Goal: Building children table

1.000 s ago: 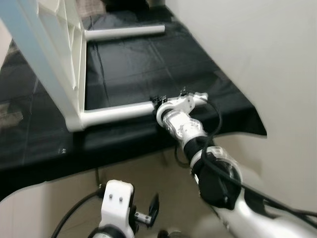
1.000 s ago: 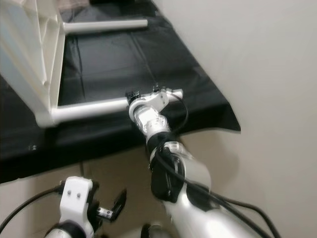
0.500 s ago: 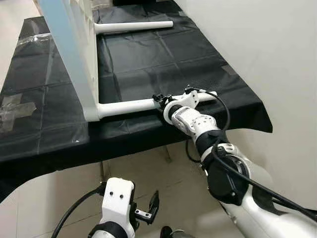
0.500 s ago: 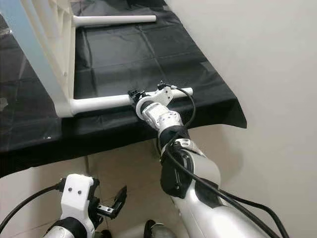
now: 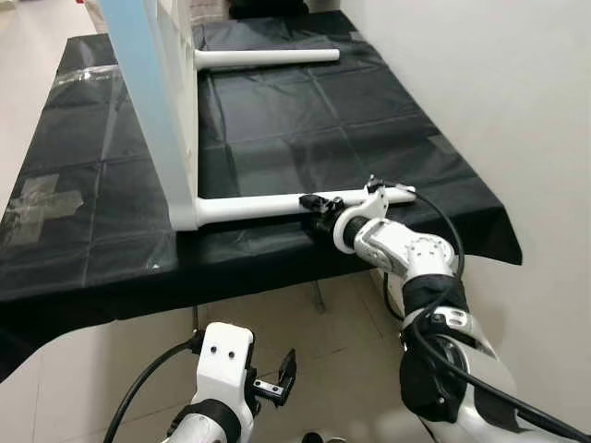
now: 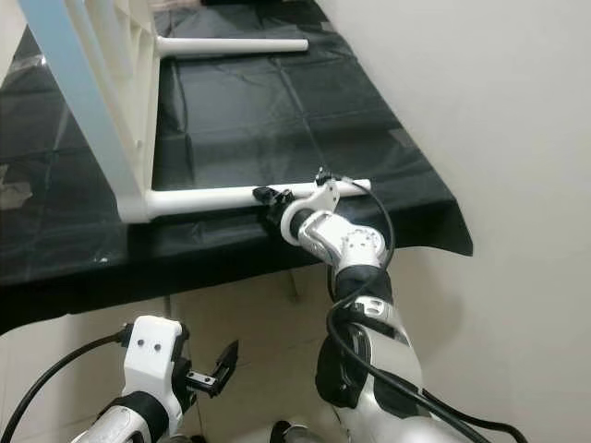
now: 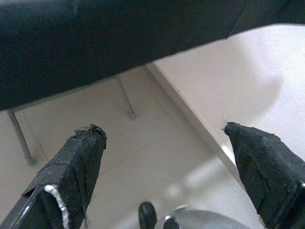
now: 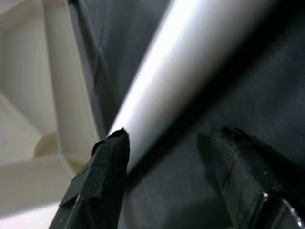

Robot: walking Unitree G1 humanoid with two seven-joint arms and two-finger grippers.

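Children's table (image 5: 152, 101): white, lying on its side on the desk (image 5: 92, 231), top panel standing upright with a pale blue edge toward the camera.
Near leg (image 5: 277, 203): white tube running from the panel's lower corner along the desk's front edge toward the wall; its free end lies by the desk's corner.
Far leg (image 5: 268, 57): a second white tube, sticking out the same way near the back of the desk.
Desk: covered in black sheeting with fold creases and tape patches on the left.
Right gripper (image 5: 319, 205): at the near leg, about two thirds of the way out from the panel; in the right wrist view its black fingers (image 8: 102, 183) stand apart, the left one over the tube and the right one over the black sheeting, not pinching it.
Left gripper (image 5: 277, 383): hanging low over the tiled floor in front of the desk, fingers (image 7: 71, 162) spread wide, nothing between them.
Change from earlier: the whole view has shifted, so more of the desk and floor shows; the right gripper remains at the near leg, with its forearm now reaching in from below the desk's corner.
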